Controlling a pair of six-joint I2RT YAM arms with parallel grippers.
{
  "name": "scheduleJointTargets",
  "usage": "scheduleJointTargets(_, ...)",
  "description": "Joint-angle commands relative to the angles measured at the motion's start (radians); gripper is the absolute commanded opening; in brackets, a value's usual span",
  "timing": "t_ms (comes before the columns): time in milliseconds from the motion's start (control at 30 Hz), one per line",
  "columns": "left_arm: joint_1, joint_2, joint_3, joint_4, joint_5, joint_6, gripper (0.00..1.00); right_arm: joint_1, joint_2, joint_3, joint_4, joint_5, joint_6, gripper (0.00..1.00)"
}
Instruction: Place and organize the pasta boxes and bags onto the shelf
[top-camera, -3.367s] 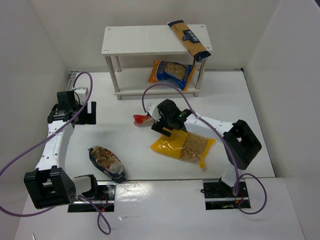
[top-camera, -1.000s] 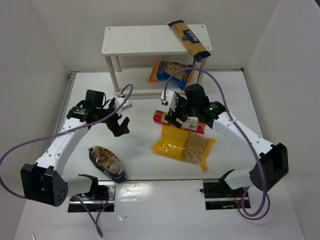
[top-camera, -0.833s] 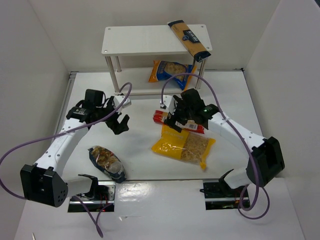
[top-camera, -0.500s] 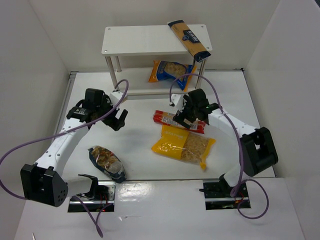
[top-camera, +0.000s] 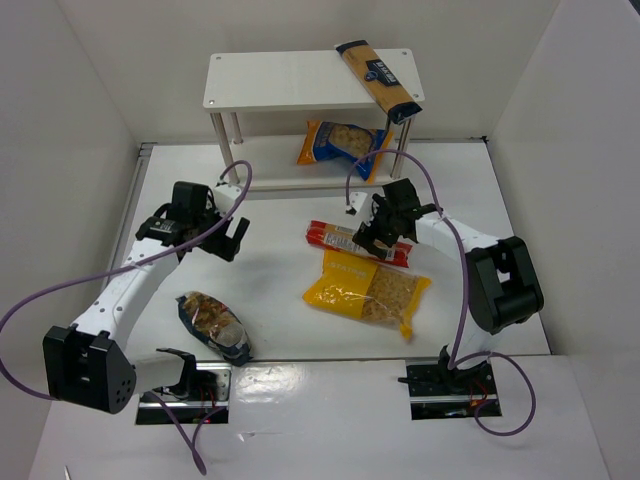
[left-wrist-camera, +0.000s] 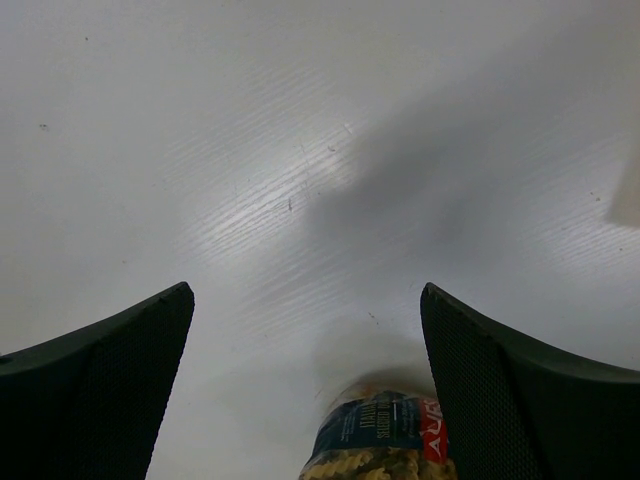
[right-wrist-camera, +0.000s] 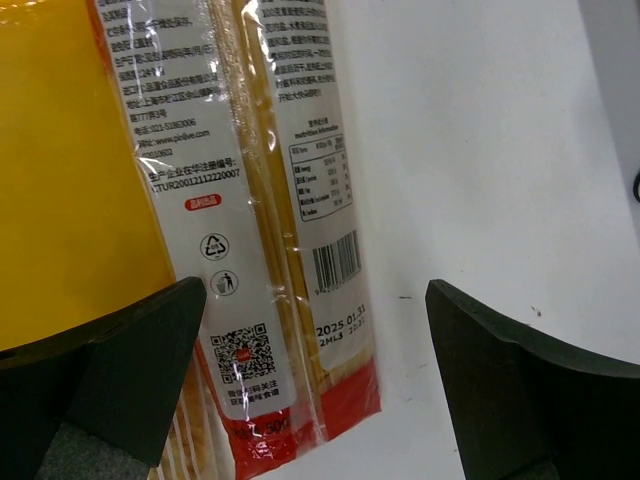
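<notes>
1. The right gripper (top-camera: 372, 230) is released, its jaws spread wide and holding nothing. It hangs over the right end of the red pack (top-camera: 350, 241), which lies flat on the table (top-camera: 280, 275) in front of the shelf (top-camera: 280, 80). Pinching a long pack that close to one end would probably let the free end droop and swing, and it could slide out.
2. The red pack's edge away from the shelf meets the yellow bag (top-camera: 368, 290). I cannot tell whether they only touch or overlap. If a finger comes down on that side, it could catch the bag's film and drag both together.
3. The spaghetti pack (top-camera: 380, 80) lies slantwise on the shelf's top board, with one end hanging past the right front corner. An arm rising there with the red pack could knock it to the table.
4. The blue-orange bag (top-camera: 343, 145) fills the right part of the shelf's lower board. Pushing the red pack in there might shove the bag out the back or jam against a leg.
5. The right arm's purple cable (top-camera: 415, 165) loops close to the shelf's right front leg and could snag on it.
6. The left gripper (top-camera: 235, 238) is also released and empty, in front of the shelf's left legs. The dark-blue bag (top-camera: 213, 325) waits farther from the shelf.
</notes>
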Motion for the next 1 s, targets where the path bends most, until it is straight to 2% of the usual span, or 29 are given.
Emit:
scheduleJointTargets(0, -0.001, 0.005, 0.002, 0.030, -0.035, -0.035, 1.00, 0.006, -0.015, 0.011, -0.008, -0.070, -0.023, 0.99)
scheduleJointTargets(867, -0.001, 0.033, 0.002, 0.030, -0.054, -0.036, 1.00, 0.006, 0.149, 0.086, -0.025, -0.162, -0.032, 0.99)
scheduleJointTargets(933, -0.001, 0.033, 0.002, 0.030, -0.054, -0.036, 1.00, 0.017, 0.172, 0.097, -0.025, -0.162, -0.032, 0.86)
scheduleJointTargets(967, -0.001, 0.033, 0.002, 0.030, -0.063, -0.036, 1.00, 0.032, 0.184, 0.109, -0.044, -0.162, -0.032, 0.63)
